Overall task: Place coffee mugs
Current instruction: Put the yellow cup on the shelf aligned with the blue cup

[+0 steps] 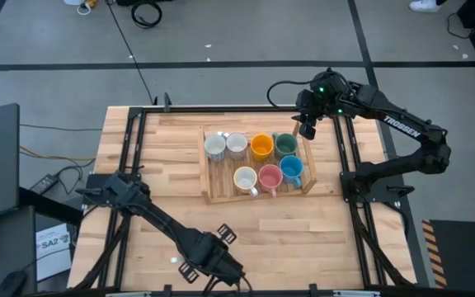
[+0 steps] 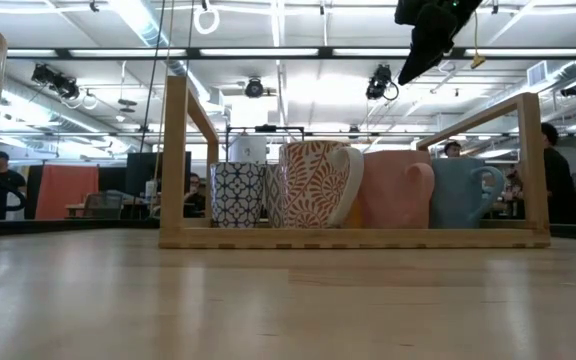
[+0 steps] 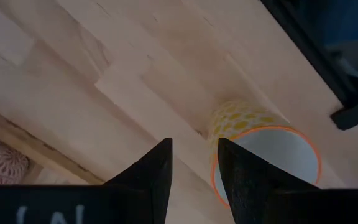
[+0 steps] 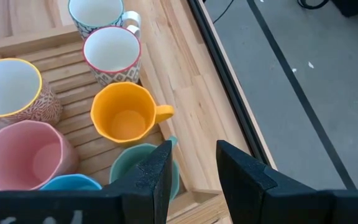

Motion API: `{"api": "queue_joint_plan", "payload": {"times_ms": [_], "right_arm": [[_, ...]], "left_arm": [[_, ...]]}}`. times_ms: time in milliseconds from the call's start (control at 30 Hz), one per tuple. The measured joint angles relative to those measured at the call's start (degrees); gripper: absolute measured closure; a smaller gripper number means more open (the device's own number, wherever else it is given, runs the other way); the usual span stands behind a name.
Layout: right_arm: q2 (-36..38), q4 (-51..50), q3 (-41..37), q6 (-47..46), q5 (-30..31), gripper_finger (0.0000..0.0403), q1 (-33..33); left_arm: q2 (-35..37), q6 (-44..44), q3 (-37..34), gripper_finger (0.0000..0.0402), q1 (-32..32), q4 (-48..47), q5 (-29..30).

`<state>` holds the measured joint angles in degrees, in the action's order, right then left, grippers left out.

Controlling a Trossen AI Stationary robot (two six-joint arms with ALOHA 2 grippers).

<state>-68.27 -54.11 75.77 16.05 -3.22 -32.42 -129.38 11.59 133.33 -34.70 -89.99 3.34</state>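
Note:
Seven mugs stand in the slatted wooden tray (image 1: 207, 177). The far row holds two whitish-grey mugs (image 1: 214, 145), an orange mug (image 1: 261, 146) and a dark green mug (image 1: 285, 145). The near row holds a cream mug (image 1: 245, 177), a pink mug (image 1: 270, 176) and a blue mug (image 1: 292, 170). My right gripper (image 4: 193, 174) hangs open above the green mug (image 4: 145, 171) and the tray's right rail. A yellow-patterned mug (image 3: 253, 149) stands upright on the table near its near edge. My left gripper (image 3: 194, 180) is open above it, one finger (image 3: 247, 180) by its rim. My left gripper: I cannot tell whether its finger touches the yellow-patterned mug's rim (image 3: 219, 180). It comes from above, pointing down, and nothing lies between the two fingers. The mug stands on the table.
The tray has raised wooden end frames (image 2: 175, 160) on both short sides. Black rails (image 1: 349, 157) run along the table's left and right edges. Bare wood lies between the tray and the near edge. People sit in the room beyond the table.

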Motion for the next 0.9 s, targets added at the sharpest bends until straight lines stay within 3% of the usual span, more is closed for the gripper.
{"api": "queue_joint_plan", "payload": {"times_ms": [200,900], "right_arm": [[0.0,0.0,0.0,0.33,0.02,0.0271,0.0],[0.0,0.0,0.0,0.61,0.04,0.0271,0.0]], "left_arm": [[0.07,-0.35,-6.16,0.0267,-0.71,-0.15,-3.5],[0.37,2.82,-16.69,0.0272,-1.2,3.73,-3.11]]}}
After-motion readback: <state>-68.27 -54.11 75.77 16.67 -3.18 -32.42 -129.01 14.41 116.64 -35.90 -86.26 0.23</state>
